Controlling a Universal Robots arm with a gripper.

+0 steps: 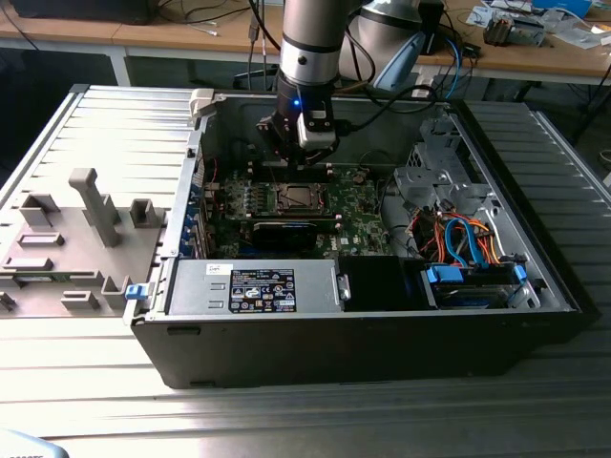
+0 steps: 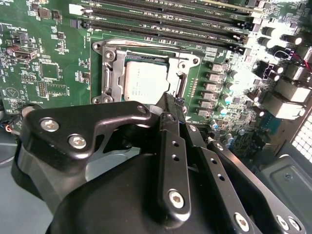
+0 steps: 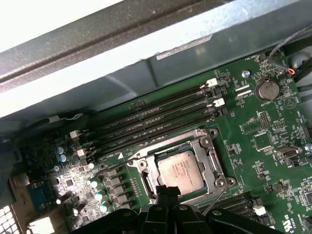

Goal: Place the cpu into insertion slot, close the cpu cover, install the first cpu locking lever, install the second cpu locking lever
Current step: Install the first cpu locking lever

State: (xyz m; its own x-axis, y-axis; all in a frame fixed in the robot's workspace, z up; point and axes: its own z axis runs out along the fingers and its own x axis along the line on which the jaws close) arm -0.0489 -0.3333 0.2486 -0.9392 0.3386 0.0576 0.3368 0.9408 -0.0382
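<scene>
Now your hand is hanging low inside the open computer case, just above the green motherboard. Its two black fingers are pressing together at the tips, so your hand is closed, and nothing is showing between them. In the wrist views, those tips are overlapping the edge of the insertion slot. Whether they are touching the metal there, you cannot tell.

The cpu is lying flat in the insertion slot, with its silvery top facing up, as both wrist views are showing. The cpu cover is lying down around the chip like a shiny frame, and the chip is showing through its square window. Long black memory slots are running beside the slot.

In the exterior view, your arm is reaching down into the case, which is resting on a ribbed metal worktop. A grey plastic tray is sitting on the exterior view's left.
</scene>
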